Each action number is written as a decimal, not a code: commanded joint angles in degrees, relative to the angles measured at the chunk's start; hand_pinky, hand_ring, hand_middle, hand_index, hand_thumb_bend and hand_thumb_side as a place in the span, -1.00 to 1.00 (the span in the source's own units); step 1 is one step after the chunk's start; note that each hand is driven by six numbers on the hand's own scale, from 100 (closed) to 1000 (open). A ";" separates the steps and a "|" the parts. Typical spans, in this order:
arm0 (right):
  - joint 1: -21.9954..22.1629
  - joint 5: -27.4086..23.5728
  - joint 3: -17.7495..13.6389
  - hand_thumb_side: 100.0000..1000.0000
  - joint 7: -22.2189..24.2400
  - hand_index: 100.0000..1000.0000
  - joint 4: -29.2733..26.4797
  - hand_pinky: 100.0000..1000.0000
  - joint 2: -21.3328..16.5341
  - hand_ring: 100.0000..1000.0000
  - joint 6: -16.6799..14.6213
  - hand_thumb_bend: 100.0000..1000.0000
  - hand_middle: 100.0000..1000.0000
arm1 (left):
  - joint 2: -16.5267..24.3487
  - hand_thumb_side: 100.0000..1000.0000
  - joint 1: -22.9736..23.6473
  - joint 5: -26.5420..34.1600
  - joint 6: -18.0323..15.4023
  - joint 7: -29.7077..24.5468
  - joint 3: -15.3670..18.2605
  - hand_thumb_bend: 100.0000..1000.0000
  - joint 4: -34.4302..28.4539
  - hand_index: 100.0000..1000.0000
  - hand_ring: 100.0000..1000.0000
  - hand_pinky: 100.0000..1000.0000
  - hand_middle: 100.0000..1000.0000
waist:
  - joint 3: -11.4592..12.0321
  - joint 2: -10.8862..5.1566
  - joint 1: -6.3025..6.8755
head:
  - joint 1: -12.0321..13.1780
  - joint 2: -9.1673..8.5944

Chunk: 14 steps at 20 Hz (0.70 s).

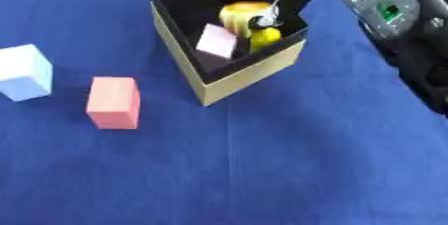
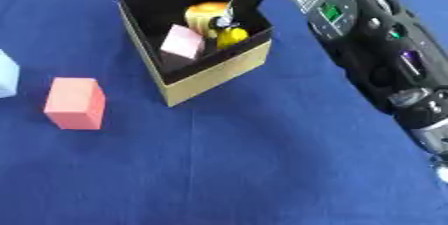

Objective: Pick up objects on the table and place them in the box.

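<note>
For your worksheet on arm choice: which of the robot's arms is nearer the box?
Right. The right arm comes in from the upper right and reaches over the box at its far rim. The left arm shows in neither view.

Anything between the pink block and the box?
Nothing: only bare blue cloth between the pink block and the box, clearest in the left eye view.
</note>
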 commanded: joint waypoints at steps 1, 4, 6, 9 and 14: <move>-1.33 0.86 -0.82 -0.83 0.61 0.66 -0.66 0.66 -1.09 0.72 -0.62 0.01 0.61 | 1.13 0.38 -0.28 0.10 -0.07 -0.17 0.11 -0.80 -1.01 0.64 0.47 0.23 0.30 | -0.09 -1.37 0.29 | 0.18 -0.23; -1.26 0.95 -1.13 -0.84 0.54 0.65 -1.00 0.66 -1.30 0.72 -0.67 0.00 0.60 | 1.15 0.38 -0.22 0.16 -0.05 -0.15 0.14 -0.81 -1.01 0.64 0.47 0.23 0.30 | -0.33 -1.71 0.40 | 0.38 -0.08; -1.18 0.45 -1.37 -0.85 0.27 0.65 -1.58 0.65 -1.52 0.71 -0.62 -0.01 0.59 | 1.19 0.37 -0.15 0.21 -0.04 -0.14 0.16 -0.80 -1.01 0.64 0.47 0.23 0.30 | -0.58 -1.99 0.54 | 0.47 0.05; -0.81 -1.59 -2.39 -0.92 -1.01 0.60 -4.25 0.62 -2.81 0.66 -0.01 -0.08 0.51 | 1.36 0.37 0.05 0.28 -0.02 -0.10 0.18 -0.80 -1.01 0.64 0.47 0.24 0.30 | -1.22 -2.50 0.98 | 0.81 0.47; 2.78 -7.04 -4.73 -0.94 -4.12 0.56 -15.88 0.61 -10.42 0.61 3.31 -0.17 0.45 | 2.53 0.35 0.34 0.11 -0.13 0.23 0.38 -0.80 -1.01 0.64 0.47 0.24 0.30 | -3.13 -3.32 1.80 | 2.67 1.27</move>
